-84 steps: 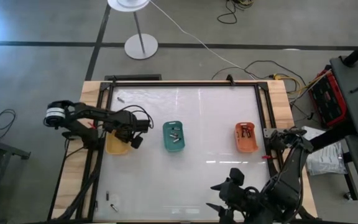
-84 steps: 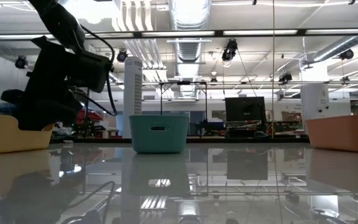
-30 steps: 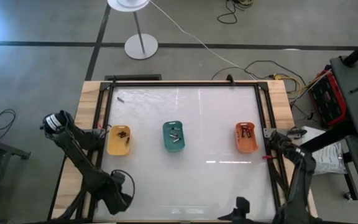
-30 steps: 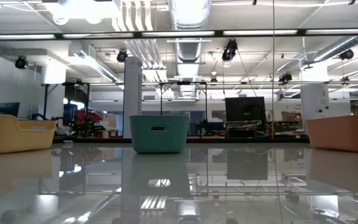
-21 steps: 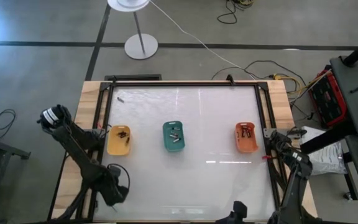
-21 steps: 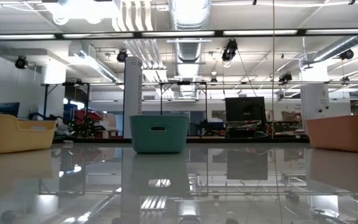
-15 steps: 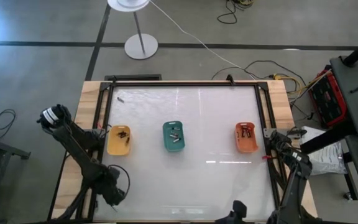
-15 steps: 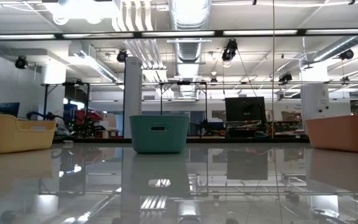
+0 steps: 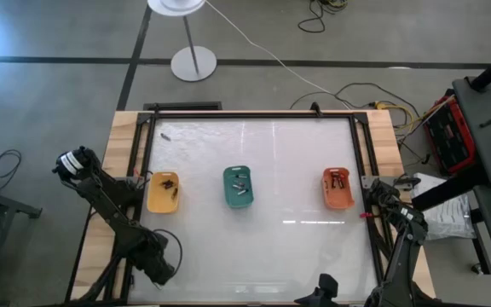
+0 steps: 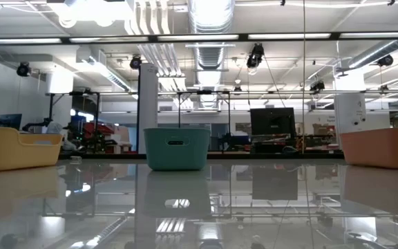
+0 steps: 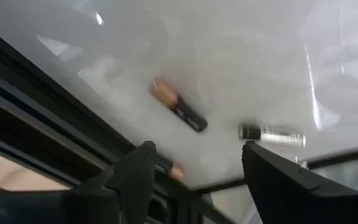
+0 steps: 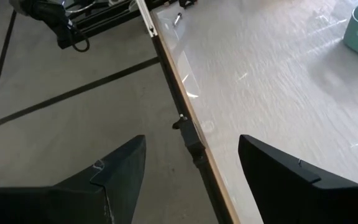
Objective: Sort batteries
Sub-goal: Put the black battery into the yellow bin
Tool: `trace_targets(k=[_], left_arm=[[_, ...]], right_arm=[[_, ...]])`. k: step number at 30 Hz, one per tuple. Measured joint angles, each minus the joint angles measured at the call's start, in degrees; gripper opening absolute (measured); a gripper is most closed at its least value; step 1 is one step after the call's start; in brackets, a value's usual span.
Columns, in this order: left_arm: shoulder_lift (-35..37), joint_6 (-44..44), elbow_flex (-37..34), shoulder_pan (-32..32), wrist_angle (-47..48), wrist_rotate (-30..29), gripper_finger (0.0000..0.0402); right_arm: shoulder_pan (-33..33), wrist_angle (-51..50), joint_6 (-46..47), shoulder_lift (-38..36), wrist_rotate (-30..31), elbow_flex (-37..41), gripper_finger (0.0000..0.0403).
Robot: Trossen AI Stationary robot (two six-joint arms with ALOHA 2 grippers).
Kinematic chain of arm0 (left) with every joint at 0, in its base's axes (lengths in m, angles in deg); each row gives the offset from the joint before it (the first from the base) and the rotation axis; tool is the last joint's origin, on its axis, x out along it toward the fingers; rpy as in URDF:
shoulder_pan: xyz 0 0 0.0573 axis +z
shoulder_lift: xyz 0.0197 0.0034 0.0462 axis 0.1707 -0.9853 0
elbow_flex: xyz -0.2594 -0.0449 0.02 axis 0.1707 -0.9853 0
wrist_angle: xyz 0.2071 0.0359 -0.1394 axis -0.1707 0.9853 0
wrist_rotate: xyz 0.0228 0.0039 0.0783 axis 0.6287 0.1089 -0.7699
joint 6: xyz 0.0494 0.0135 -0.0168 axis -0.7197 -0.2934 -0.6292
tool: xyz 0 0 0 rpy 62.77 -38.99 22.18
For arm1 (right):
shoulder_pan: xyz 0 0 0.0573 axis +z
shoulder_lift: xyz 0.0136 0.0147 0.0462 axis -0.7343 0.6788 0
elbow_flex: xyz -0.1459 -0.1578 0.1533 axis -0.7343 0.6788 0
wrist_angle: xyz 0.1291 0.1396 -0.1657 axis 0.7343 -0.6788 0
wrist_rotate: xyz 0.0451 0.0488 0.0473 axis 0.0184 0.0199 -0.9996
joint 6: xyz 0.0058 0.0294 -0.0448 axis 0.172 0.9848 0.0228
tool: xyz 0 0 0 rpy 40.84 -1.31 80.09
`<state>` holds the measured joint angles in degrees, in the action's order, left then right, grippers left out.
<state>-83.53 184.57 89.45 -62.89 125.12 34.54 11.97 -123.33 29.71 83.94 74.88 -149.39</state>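
Left end effector: it was low over the near left corner of the surface, and its two dark fingers stood apart with nothing between them.
Loose batteries: in the left wrist view a black battery with a copper end and a silver and dark battery lay on the white surface just ahead of the fingers, apart from each other.
Far battery: one small battery lay alone near the far left corner of the surface.
Right end effector: it was at the near edge of the surface, partly over the floor; its fingers were wide apart and held nothing.
Yellow tray: it stood on the left side and held some dark batteries.
Teal tray: it stood in the middle and held silver-grey batteries.
Orange tray: it stood on the right side and held dark and red batteries.
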Motion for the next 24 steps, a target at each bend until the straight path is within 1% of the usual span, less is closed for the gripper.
trace_targets(k=[3,6,10,14,19,21,24], left_arm=[[-0.7,1.0,-0.6,0.0,-1.5,1.1,0.0227],[-1.5,2.7,-1.4,0.2,-1.6,1.4,0.0227],[-2.0,5.6,-3.3,0.6,-2.4,1.7,0.0214],[-2.0,6.0,-5.9,1.8,-6.6,2.9,0.0194],[-1.8,6.4,-8.5,3.4,-9.3,4.6,0.0149],[-1.8,5.9,-9.2,4.1,-10.2,5.5,0.012],[-1.8,4.6,-9.7,5.0,-10.7,5.6,0.0064]], right_arm=[[0.0,0.0,0.0,0.0,0.0,0.0,0.0251],[0.0,0.0,0.0,0.0,0.0,0.0,0.0249],[0.0,0.0,-0.4,0.0,0.0,0.0,0.0244],[0.0,0.0,-0.4,0.0,-0.1,0.0,0.0239],[0.4,0.0,1.1,-0.1,-0.5,0.0,0.0235],[0.7,0.0,1.7,-0.1,-0.5,0.0,0.0235],[1.1,0.0,2.6,-0.1,-0.5,0.0,0.0239]])
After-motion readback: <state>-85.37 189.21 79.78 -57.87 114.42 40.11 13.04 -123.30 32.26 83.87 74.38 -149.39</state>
